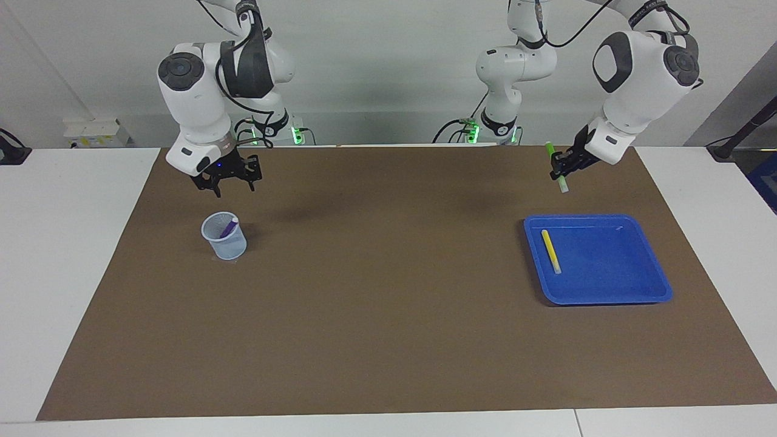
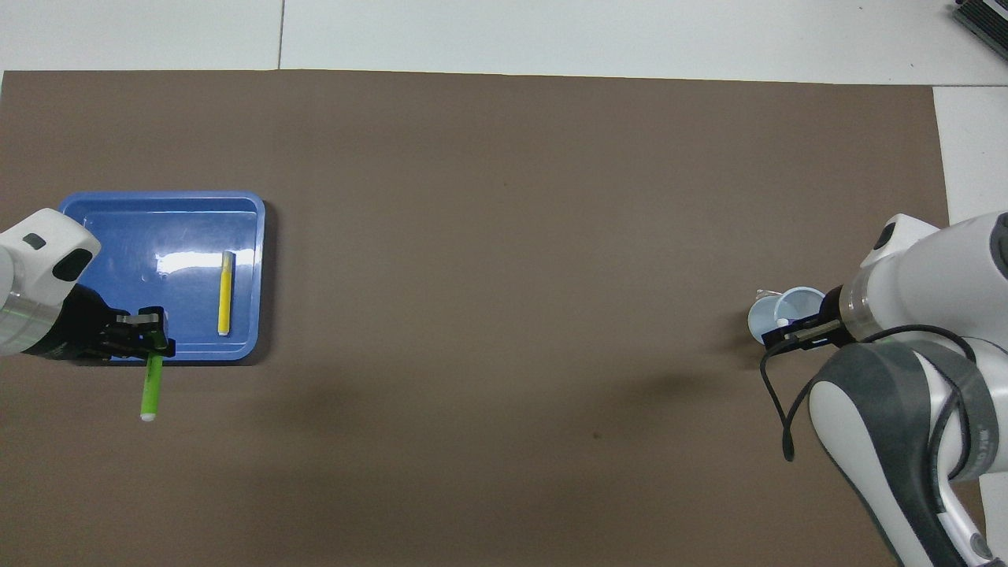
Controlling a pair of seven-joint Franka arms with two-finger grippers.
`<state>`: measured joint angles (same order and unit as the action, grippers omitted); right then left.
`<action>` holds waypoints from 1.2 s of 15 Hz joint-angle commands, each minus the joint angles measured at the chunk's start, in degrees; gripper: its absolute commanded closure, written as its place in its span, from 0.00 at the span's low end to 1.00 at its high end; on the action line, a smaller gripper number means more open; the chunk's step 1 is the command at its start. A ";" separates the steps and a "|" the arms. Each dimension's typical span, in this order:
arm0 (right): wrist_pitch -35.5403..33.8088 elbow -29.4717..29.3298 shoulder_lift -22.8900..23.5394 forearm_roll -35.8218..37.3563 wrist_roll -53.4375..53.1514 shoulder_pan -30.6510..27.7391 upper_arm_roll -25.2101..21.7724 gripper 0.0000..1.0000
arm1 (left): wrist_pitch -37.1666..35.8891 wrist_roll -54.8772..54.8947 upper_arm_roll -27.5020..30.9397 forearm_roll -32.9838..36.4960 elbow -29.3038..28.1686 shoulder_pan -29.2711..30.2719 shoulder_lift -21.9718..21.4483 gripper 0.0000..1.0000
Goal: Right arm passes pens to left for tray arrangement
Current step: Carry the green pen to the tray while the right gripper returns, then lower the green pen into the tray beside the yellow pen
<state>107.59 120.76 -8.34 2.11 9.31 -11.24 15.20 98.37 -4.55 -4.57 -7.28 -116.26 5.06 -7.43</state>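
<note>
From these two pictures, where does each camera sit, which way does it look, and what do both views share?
Facing view: high across the table, looking at the robots; both arms show in part, the left gripper holding the green pen up near the blue tray, the right gripper above the translucent cup.
Overhead view: high above the robots' end, looking forward and steeply down; only wrists and grippers enter from the sides.
Shared: tray, yellow pen lying in it, green pen, cup, brown mat, half a turn apart.
</note>
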 commanded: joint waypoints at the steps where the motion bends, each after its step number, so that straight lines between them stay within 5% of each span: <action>1: 4.20 1.75 1.65 1.49 0.19 -1.50 0.89 0.24 | 4.01 3.75 -0.53 2.71 -0.46 1.70 2.85 1.00; 5: 8.77 3.42 5.44 3.87 -0.25 -2.91 0.89 0.35 | 9.10 5.34 -0.53 5.78 -0.46 2.15 7.16 1.00; 18: 12.12 5.45 7.28 3.96 -5.35 -3.70 0.98 0.40 | 22.29 6.65 -0.53 11.76 4.54 3.91 22.45 1.00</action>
<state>118.22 125.30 -0.91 4.65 5.01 -13.84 15.27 119.73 1.34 -4.55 3.15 -114.83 8.23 11.65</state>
